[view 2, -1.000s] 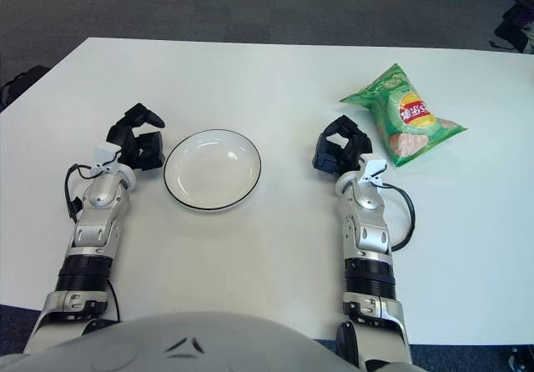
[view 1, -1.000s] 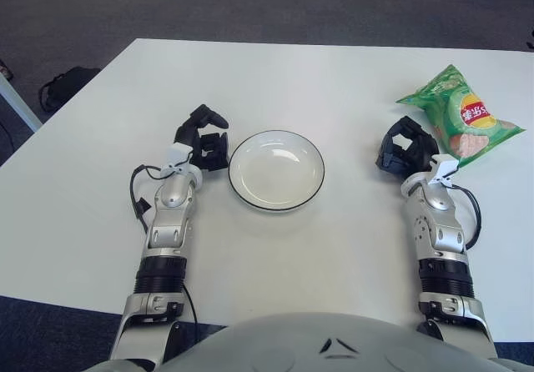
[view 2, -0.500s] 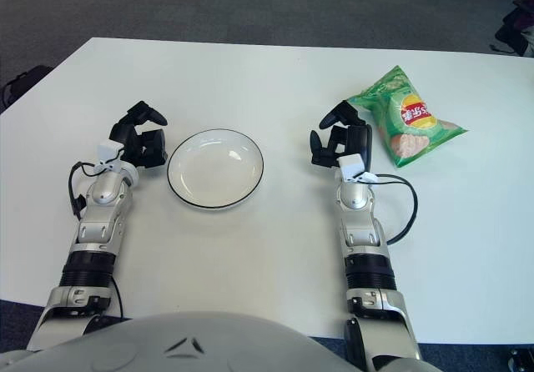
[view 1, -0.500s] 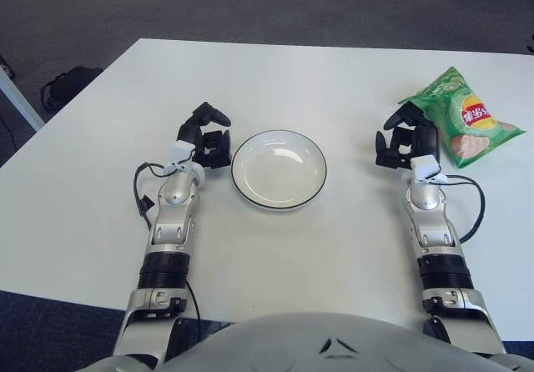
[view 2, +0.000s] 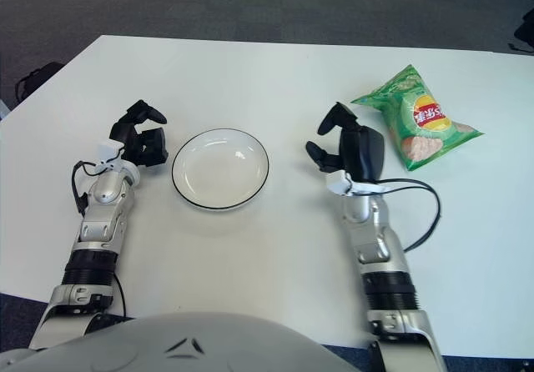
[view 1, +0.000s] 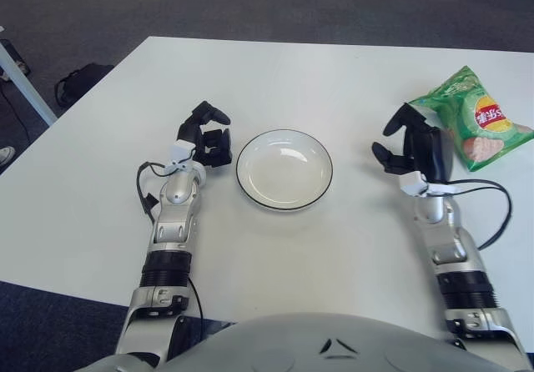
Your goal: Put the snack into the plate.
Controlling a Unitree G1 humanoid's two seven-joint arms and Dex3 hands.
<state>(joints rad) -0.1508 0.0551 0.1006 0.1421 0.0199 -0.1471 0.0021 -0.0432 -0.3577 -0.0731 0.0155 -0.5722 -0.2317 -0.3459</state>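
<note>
Your right hand [view 1: 415, 148] is hovering beside the snack bag [view 1: 474, 119], fingers curled, gripping nothing; bag is lying on the desk [view 1: 334, 80], right of the empty plate [view 1: 284, 169]; left hand [view 1: 205, 137] is idling beside the plate, fingers curled.

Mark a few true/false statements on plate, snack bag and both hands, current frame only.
1. The plate holds nothing. True.
2. The snack bag lies in the plate. False: it lies on the table, on the robot's right, apart from the plate.
3. The right hand grasps the bag. False: its fingers are curled, holding nothing, just left of the bag.
4. The left hand shows beside the plate's left rim. True.
5. The bag is red. False: it is green.
</note>
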